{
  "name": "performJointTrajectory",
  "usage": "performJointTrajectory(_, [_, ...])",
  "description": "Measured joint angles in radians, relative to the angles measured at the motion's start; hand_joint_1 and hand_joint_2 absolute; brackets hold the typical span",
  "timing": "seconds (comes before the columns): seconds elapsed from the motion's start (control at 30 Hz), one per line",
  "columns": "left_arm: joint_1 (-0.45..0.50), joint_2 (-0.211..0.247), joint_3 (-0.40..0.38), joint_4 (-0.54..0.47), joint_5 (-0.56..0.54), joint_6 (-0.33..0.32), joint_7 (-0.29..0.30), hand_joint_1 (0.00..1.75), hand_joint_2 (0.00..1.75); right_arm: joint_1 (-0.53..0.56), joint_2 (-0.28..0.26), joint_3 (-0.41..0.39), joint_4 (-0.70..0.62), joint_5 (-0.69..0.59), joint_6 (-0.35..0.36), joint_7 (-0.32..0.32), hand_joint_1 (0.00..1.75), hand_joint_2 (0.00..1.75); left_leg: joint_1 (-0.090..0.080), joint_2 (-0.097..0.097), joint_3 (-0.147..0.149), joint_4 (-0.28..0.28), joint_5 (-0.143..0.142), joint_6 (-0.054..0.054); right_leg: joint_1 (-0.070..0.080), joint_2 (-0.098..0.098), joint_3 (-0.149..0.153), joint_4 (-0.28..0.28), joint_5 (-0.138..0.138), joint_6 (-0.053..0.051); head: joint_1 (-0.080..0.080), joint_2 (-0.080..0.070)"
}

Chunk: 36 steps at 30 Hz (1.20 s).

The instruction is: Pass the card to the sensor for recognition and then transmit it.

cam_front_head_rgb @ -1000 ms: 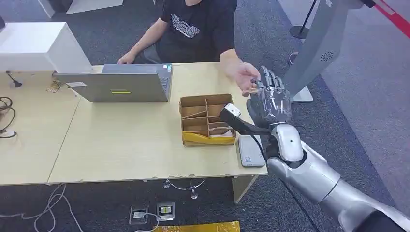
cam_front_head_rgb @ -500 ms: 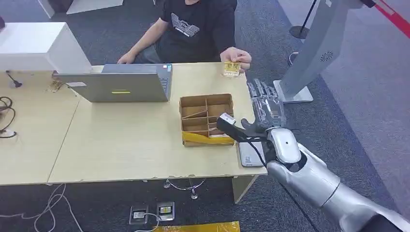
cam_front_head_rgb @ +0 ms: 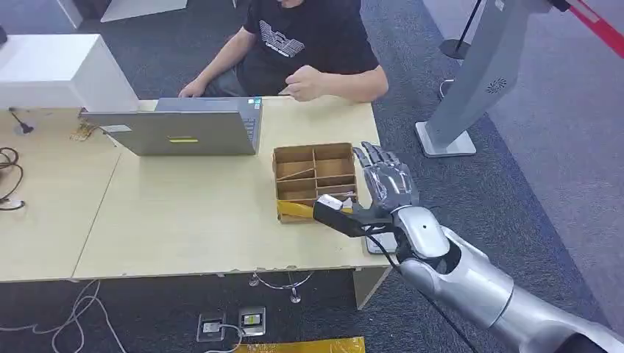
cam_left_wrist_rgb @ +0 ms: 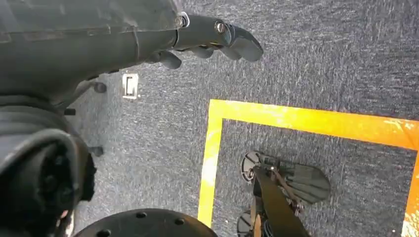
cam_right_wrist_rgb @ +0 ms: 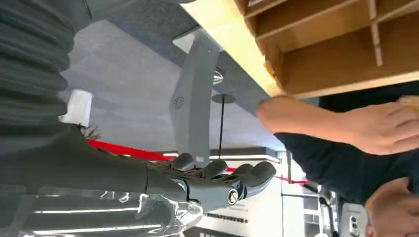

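My right hand hovers with fingers spread and nothing in them, over the table's right end beside the cardboard divider box. Its black thumb side reaches toward the box's yellow front. The right wrist view shows the same empty fingers in front of the grey stand and the background. The grey flat sensor lies on the table's near right corner, mostly hidden under my wrist. The person's hand is closed at the far table edge; I cannot make out the card in it. My left hand hangs over the carpet, holding nothing.
A grey laptop stands at the table's back, with a white box and cables at the left. A grey stand rises to the right of the table. A person sits behind the table.
My right hand has dropped and pulled back from the person's hand to beside the box. The person took the card, held it up, then drew the hand in toward the chest.
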State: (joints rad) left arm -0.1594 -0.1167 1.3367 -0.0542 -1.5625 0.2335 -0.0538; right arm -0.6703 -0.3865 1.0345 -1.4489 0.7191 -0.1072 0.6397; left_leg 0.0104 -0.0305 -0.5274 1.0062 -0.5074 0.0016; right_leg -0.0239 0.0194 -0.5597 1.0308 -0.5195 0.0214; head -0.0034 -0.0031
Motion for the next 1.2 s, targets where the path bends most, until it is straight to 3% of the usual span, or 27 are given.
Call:
performJointTrajectory(0.9, [-0.015,0.016,-0.001,-0.001,-0.003,-0.011,0.058,0.0,0.0,0.002,0.094,0.066,0.249,-0.053,-0.156,-0.058,0.0,1.75,0.0,-0.001,-0.001,0.0,0.0,0.0,0.0,0.0,0.0,0.0,0.0,0.0,0.0,0.0])
performJointTrajectory(1.2, [-0.015,0.019,-0.001,-0.002,-0.003,-0.015,0.063,0.0,0.0,-0.005,0.11,0.068,0.285,-0.064,-0.163,-0.069,0.0,1.75,0.0,-0.001,0.0,0.0,0.0,0.0,0.0,0.0,0.0,0.0,0.0,0.0,0.0,0.0])
